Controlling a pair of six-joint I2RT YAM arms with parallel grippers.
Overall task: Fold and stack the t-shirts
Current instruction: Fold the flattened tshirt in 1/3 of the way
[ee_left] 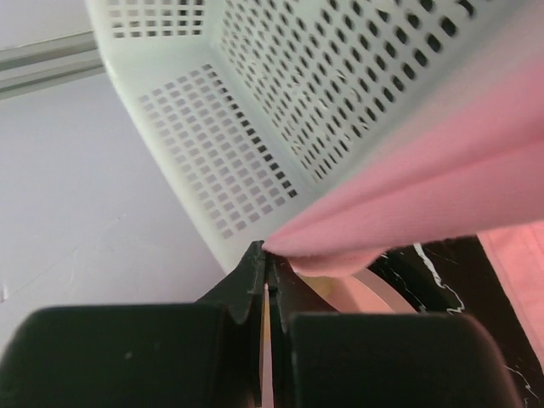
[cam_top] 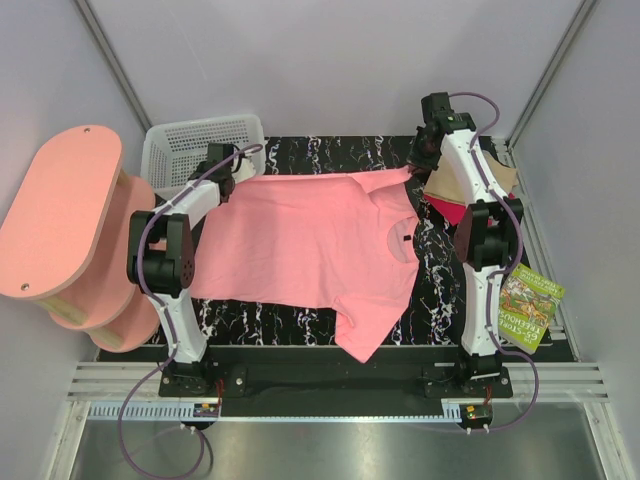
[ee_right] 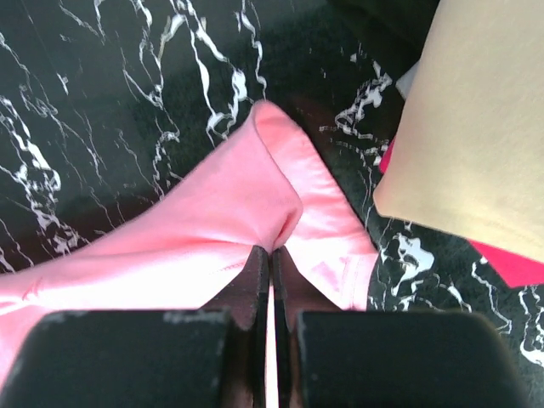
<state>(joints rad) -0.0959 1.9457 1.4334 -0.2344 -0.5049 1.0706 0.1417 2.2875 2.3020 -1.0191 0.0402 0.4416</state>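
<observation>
T-shirt [cam_top: 300, 240], soft pink cloth, left end effector [ee_left: 265, 255] and right end effector [ee_right: 272, 253] pinching its edges

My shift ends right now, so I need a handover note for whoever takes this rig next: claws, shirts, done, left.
Left claw: shut on the pink shirt at its far edge, beside the white basket.
Right claw: shut on the same shirt's far edge, near the tan shirt lying on a red shirt.
Done: pink shirt spread over the mat.
Left: fold it and stack it.
</observation>
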